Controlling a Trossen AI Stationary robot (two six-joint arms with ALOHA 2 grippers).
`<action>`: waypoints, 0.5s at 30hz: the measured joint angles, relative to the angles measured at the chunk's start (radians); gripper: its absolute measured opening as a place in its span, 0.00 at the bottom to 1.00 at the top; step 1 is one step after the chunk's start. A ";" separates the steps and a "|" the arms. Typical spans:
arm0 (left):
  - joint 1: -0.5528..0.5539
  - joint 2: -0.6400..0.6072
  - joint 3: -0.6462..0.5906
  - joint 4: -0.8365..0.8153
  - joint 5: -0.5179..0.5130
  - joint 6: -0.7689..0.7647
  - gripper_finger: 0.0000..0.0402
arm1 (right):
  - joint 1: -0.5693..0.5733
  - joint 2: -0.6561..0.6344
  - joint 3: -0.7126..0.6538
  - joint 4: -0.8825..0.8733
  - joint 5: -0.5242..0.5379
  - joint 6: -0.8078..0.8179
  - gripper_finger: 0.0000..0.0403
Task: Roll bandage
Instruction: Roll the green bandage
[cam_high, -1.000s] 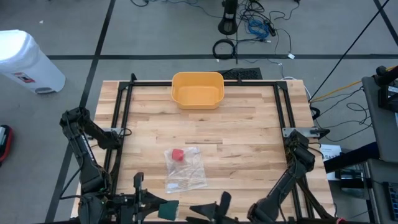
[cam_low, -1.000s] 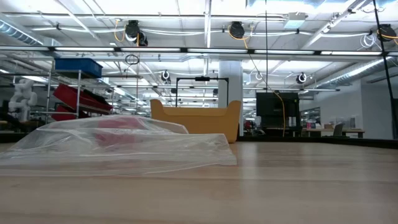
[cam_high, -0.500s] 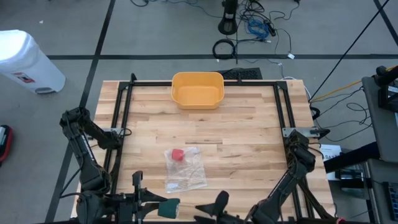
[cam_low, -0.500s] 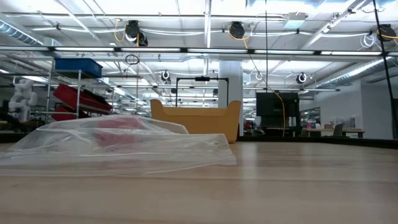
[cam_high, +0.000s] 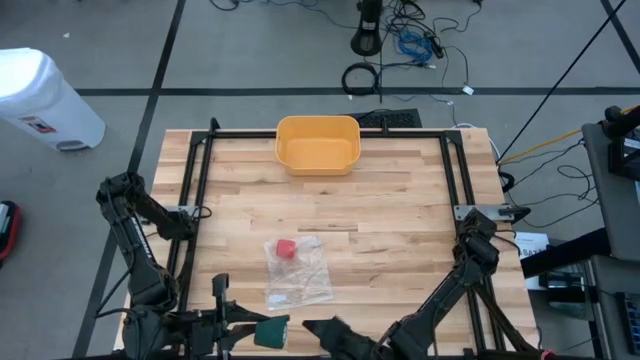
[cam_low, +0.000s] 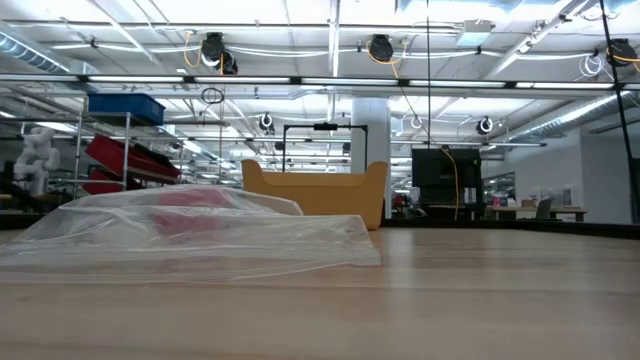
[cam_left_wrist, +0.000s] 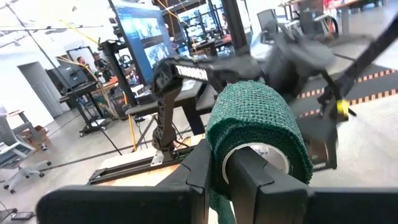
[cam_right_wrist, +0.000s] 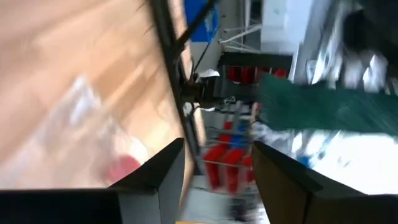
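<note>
A green bandage roll (cam_high: 271, 333) with a pale core (cam_left_wrist: 258, 155) is held off the table's near edge, and my left gripper (cam_high: 250, 333) is shut on it. My right gripper (cam_high: 316, 328) stands open just to the roll's right, nothing between its fingers (cam_right_wrist: 163, 180). The right wrist view is blurred; the green bandage (cam_right_wrist: 323, 102) shows there beyond the fingers. My left gripper pinches the roll's wall (cam_left_wrist: 215, 163) at the near end, one finger (cam_left_wrist: 249, 180) at the hollow core and the other finger (cam_left_wrist: 196, 171) on the outside. The fingers lie level, pointing toward the table's right. The roll is lifted clear of the table.
A clear plastic bag (cam_high: 298, 272) with a red item (cam_high: 286, 249) inside lies flat on the wood just beyond the grippers. A yellow bin (cam_high: 317, 143) stands at the far edge. Black frame rails (cam_high: 195, 190) run along both sides.
My right gripper has sunk, rolling about its own axis as it went; its fingers have stayed open. The left gripper and the roll have kept their place.
</note>
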 joint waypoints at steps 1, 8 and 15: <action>0.000 0.000 0.000 0.010 -0.004 0.000 0.10 | -0.001 0.012 0.000 0.000 0.003 -0.073 0.43; 0.000 0.000 0.000 0.020 -0.009 0.000 0.10 | -0.004 0.086 0.000 -0.010 0.157 -0.515 0.43; 0.000 0.000 0.000 0.035 -0.020 0.000 0.10 | -0.019 0.082 -0.001 0.050 0.152 -0.632 0.43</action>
